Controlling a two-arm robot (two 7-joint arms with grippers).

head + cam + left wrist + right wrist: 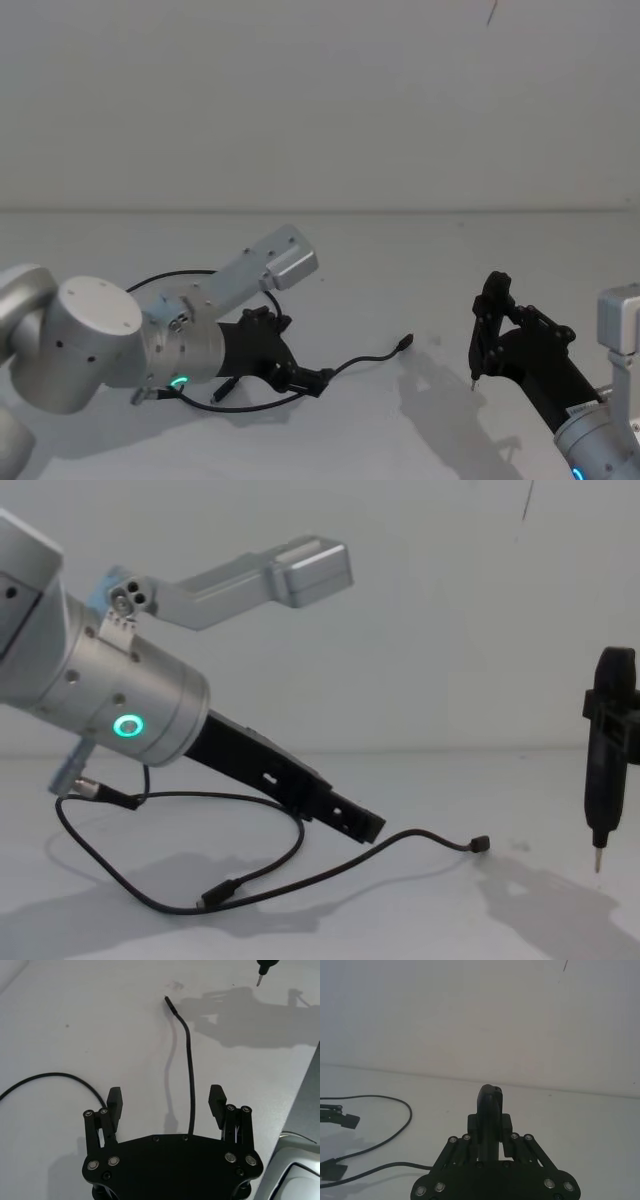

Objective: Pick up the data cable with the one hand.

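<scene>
Left claw [166, 1095] is spread, low over the tabletop [65, 1005]. The data cable [190, 1070] runs between its fingers, nearer one finger. Risk: the thin cord arches up near the claw, but the fingers may close above it or nudge it aside. Slack loops behind the left claw could snag. Right claw [490, 325], well right of the left claw, pinches a pen-like tool [603, 745], idle.

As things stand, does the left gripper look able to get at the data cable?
Likely yes: the left gripper is open, the data cable runs between its fingers, nothing covers it; the right gripper holds a pen-like tool aside.
</scene>
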